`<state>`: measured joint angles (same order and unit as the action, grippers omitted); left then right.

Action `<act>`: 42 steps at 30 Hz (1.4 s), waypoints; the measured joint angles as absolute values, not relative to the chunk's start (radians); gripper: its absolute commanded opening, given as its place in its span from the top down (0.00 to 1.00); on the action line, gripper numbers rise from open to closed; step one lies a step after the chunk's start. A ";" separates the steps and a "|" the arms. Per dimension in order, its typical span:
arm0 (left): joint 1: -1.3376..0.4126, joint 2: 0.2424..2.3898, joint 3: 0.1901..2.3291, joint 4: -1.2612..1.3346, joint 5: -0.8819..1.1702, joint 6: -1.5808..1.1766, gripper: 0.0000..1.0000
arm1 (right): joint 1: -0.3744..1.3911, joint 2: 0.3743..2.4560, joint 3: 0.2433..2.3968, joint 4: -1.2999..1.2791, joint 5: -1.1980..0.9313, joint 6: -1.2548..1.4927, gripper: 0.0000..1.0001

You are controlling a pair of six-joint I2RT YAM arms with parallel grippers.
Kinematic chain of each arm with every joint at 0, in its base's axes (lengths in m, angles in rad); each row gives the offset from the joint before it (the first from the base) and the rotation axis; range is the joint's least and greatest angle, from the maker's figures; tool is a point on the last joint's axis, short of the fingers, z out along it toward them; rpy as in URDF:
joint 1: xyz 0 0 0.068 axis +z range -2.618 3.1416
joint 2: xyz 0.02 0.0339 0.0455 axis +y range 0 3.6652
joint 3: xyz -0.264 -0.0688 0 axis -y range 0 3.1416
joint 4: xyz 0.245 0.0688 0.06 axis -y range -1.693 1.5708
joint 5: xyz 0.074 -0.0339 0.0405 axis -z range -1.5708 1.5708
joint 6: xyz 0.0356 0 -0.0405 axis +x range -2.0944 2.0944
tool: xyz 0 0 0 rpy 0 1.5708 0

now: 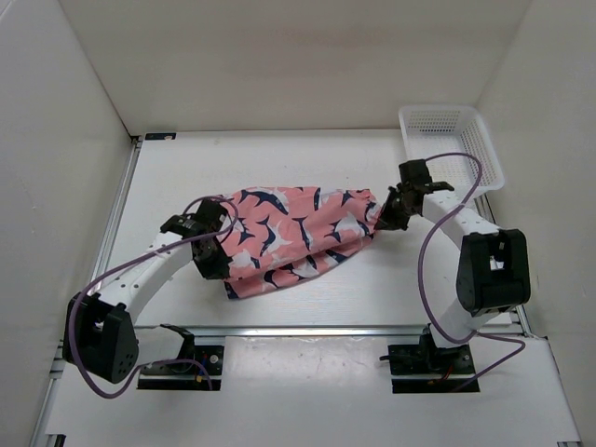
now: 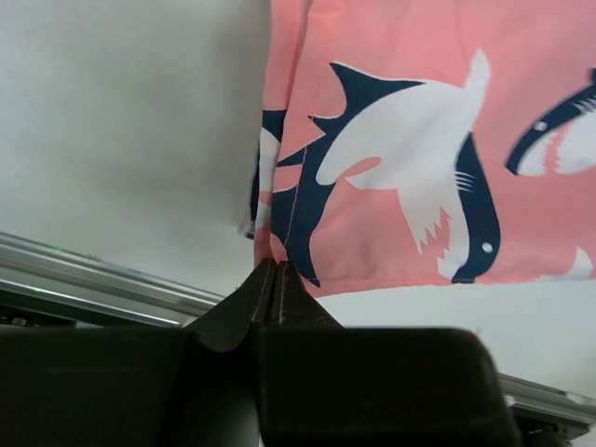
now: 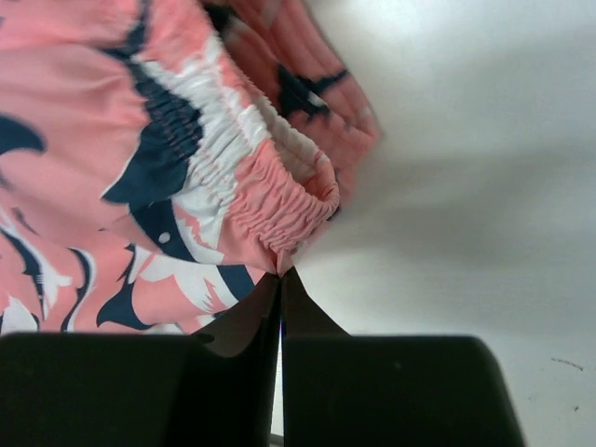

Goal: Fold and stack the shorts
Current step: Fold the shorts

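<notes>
The salmon-pink shorts [image 1: 289, 237] with navy-and-white shark shapes hang stretched between my two grippers over the middle of the table, the lower part sagging onto it. My left gripper [image 1: 212, 244] is shut on the hem corner at the shorts' left end [image 2: 279, 223]; its tips [image 2: 276, 267] pinch the cloth edge. My right gripper [image 1: 385, 216] is shut on the gathered elastic waistband [image 3: 289, 200] at the shorts' right end, tips [image 3: 280, 277] closed on the band.
A white plastic mesh basket [image 1: 450, 140] stands at the back right corner, just behind my right arm. White walls close in the table on the left, back and right. A metal rail [image 1: 307, 329] runs along the near edge.
</notes>
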<state>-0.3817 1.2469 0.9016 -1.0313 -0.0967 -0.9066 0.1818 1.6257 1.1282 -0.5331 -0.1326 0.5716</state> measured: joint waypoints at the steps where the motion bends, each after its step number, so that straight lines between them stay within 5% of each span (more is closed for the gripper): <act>1: -0.382 1.245 0.874 -1.024 -0.089 -0.909 0.90 | 0.182 1.628 1.104 -0.529 -0.133 0.572 1.00; 4: -0.383 1.245 0.802 -1.008 -0.061 -0.923 0.90 | 0.184 1.659 1.058 -0.526 -0.133 0.569 1.00; 7: -0.397 1.245 0.767 -0.993 -0.031 -0.937 0.84 | 0.184 1.703 1.046 -0.516 -0.133 0.569 0.82; 9: -0.411 1.246 0.759 -0.986 -0.013 -0.942 0.65 | 0.184 1.719 1.043 -0.507 -0.127 0.569 0.73; 10: -0.422 1.246 0.757 -0.984 -0.006 -0.945 0.25 | 0.184 1.722 1.043 -0.502 -0.126 0.571 0.63; 11: -0.432 1.246 0.756 -0.978 0.002 -0.940 0.06 | 0.184 1.723 1.043 -0.497 -0.124 0.574 0.56; 15: -0.472 1.246 0.744 -0.957 0.040 -0.958 0.00 | 0.184 1.724 1.051 -0.491 -0.115 0.578 0.33; 20: -0.494 1.266 0.700 -0.920 0.083 -0.970 0.00 | 0.184 1.737 1.082 -0.489 -0.110 0.584 0.30; 26: -0.519 1.364 0.668 -0.868 0.099 -0.989 0.07 | 0.184 1.791 1.105 -0.454 -0.105 0.602 0.42; 29: -0.521 1.394 0.667 -0.861 0.101 -1.003 0.39 | 0.184 1.810 1.116 -0.424 -0.100 0.608 0.61; 30: -0.521 1.398 0.669 -0.862 0.099 -1.008 0.67 | 0.184 1.816 1.118 -0.413 -0.100 0.611 0.80; 32: -0.521 1.410 0.674 -0.858 0.092 -1.012 0.90 | 0.187 1.822 1.117 -0.400 -0.094 0.616 0.96; 42: -0.369 1.527 0.809 -0.856 0.010 -0.926 0.90 | 0.276 1.667 0.975 -0.386 0.046 0.707 1.00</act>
<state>-0.3687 1.5269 0.8085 -0.8558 0.0105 -0.9264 0.2760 1.6672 0.9749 -0.3859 0.0463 0.7074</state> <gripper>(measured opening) 0.125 0.035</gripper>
